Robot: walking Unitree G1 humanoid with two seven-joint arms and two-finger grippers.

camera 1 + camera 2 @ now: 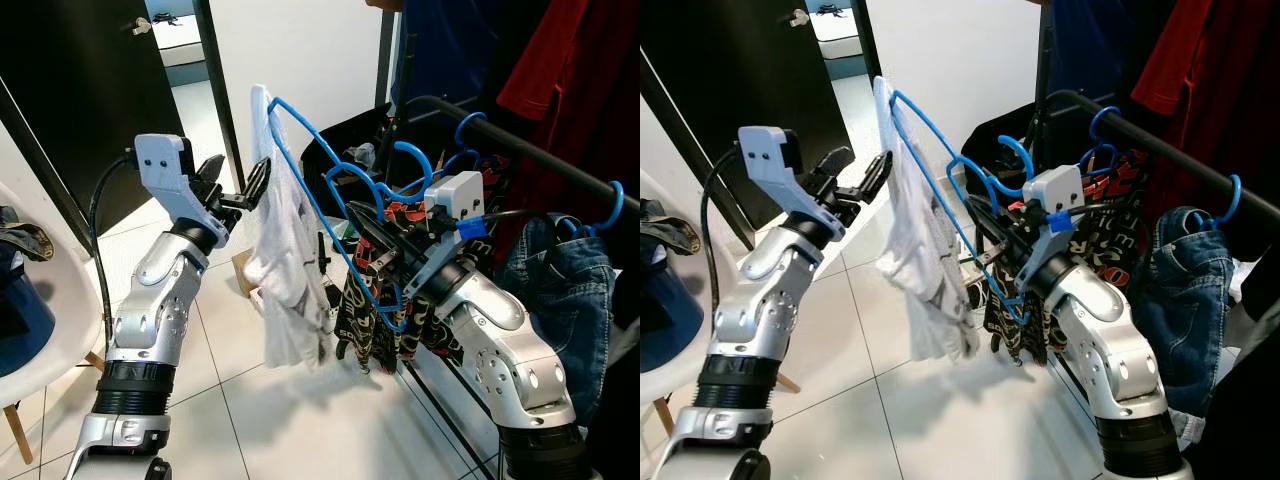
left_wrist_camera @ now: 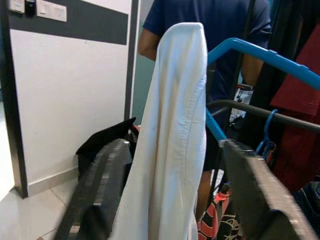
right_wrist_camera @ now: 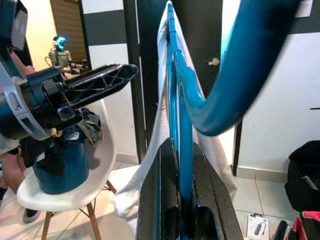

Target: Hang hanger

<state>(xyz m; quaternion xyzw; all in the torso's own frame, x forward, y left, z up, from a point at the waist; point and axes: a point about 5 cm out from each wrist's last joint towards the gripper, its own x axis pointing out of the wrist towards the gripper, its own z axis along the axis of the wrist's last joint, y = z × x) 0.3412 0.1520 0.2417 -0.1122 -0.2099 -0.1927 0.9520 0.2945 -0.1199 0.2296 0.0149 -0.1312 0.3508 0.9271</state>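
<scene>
My right gripper [image 1: 385, 255] is shut on the upper part of a blue hanger [image 1: 310, 170], by the base of its hook, seen clamped between its fingers [image 3: 165, 200] in the right wrist view. A white garment [image 1: 290, 270] drapes over the hanger's far end and hangs down. My left gripper [image 1: 240, 178] is open at that top end; the left wrist view shows the white garment [image 2: 172, 140] between its spread fingers [image 2: 100, 190]. The hanger's hook [image 1: 415, 160] curls near my right wrist. The black rail [image 1: 540, 160] runs to the right, behind my right arm.
Other blue hangers sit on the rail, one holding jeans [image 1: 560, 280], with a red garment [image 1: 580, 70] above. A person in a dark blue shirt [image 2: 215, 30] stands behind the rail. A white chair [image 1: 40, 330] is at left, a black door [image 1: 90, 90] behind.
</scene>
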